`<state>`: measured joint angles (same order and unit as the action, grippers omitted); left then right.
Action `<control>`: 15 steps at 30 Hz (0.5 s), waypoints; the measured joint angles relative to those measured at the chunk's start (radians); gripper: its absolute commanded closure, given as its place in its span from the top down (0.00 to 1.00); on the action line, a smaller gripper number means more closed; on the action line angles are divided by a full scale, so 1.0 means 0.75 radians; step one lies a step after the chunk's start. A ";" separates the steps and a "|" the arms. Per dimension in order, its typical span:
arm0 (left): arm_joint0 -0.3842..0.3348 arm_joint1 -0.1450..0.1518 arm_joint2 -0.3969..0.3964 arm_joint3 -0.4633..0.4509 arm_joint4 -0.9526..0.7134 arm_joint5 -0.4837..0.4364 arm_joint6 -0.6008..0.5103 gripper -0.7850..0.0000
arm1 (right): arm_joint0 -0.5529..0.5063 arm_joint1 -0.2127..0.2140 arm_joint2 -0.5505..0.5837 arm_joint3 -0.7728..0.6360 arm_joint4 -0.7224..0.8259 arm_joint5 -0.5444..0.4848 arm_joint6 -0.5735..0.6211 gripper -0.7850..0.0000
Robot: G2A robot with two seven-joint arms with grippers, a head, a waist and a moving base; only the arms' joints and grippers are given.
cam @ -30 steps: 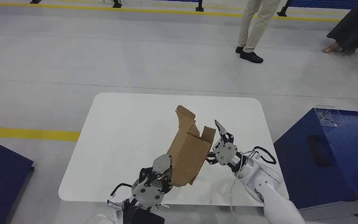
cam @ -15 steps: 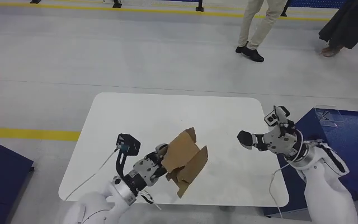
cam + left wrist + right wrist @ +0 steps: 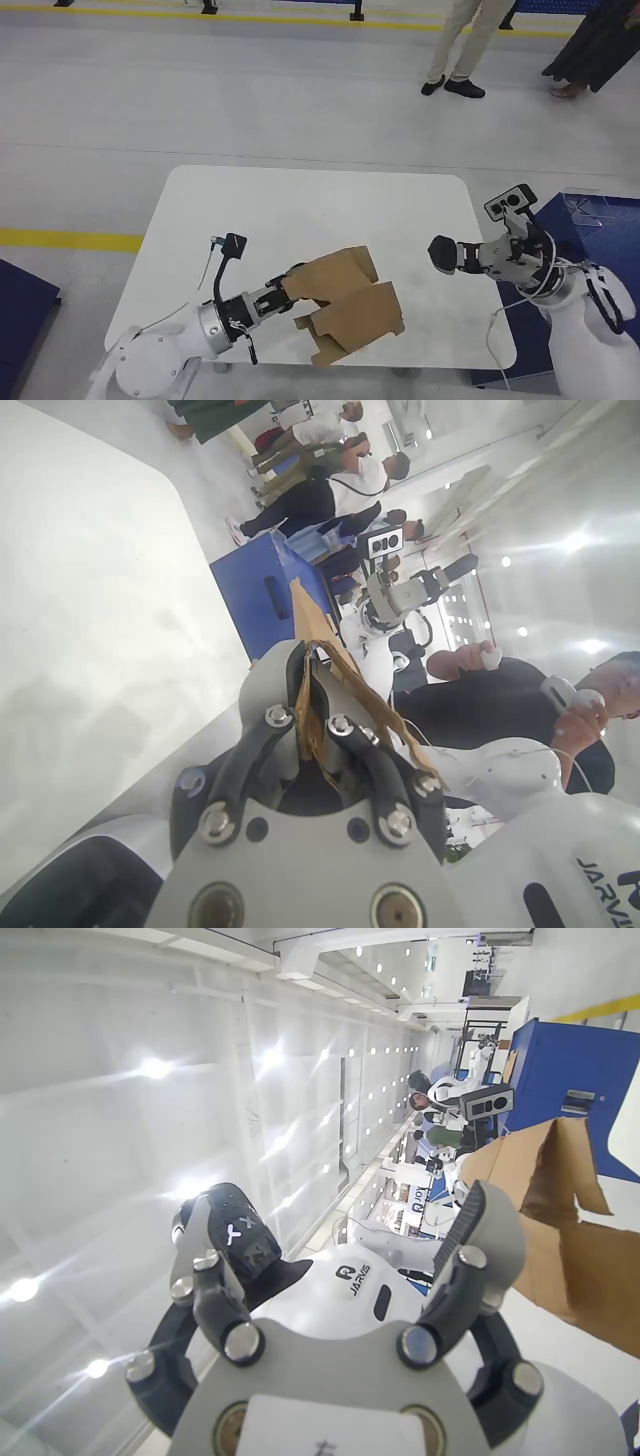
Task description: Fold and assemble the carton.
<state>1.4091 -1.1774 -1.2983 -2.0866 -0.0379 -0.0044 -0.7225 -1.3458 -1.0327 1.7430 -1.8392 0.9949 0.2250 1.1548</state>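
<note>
A brown cardboard carton [image 3: 348, 300], part folded with loose flaps, is held in the air over the front part of the white table [image 3: 300, 205]. My left gripper [image 3: 288, 291] is at the carton's left end, shut on a cardboard edge; the left wrist view shows the carton's wall [image 3: 304, 720] pinched between the fingers of that gripper [image 3: 302, 660]. My right gripper [image 3: 443, 253] hovers over the table's right side, clear of the carton. In the right wrist view this gripper [image 3: 345, 1208] is open with nothing in it, and the carton [image 3: 565, 1228] lies beyond it.
A blue cabinet [image 3: 575, 275] stands close to the table's right edge, behind my right arm. Another blue unit [image 3: 20, 305] sits off the left side. The back half of the table is bare white surface.
The carton has gone from standing tilted to being held sideways above the table, shifted right. My right gripper left the carton and drew back to the right. My left arm swung out left, still holding.
</note>
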 measured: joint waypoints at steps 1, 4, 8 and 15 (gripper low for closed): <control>0.000 0.000 0.000 0.000 0.000 0.000 0.000 0.00 | -0.002 0.000 -0.003 -0.014 -0.018 -0.014 -0.010 1.00; 0.008 -0.003 0.015 0.025 -0.059 0.067 -0.013 0.00 | -0.003 0.007 0.001 -0.047 -0.105 -0.059 0.028 1.00; -0.044 -0.012 0.002 0.111 -0.427 0.377 -0.092 0.00 | 0.007 0.021 0.047 -0.030 -0.216 -0.115 0.121 1.00; -0.152 -0.017 0.002 0.220 -0.775 0.832 -0.032 0.00 | 0.000 0.042 0.076 0.031 -0.287 -0.115 0.289 1.00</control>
<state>1.2953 -1.1901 -1.2966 -1.9214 -0.6189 0.6193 -0.7463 -1.3458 -1.0013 1.7996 -1.8163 0.7795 0.1388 1.3717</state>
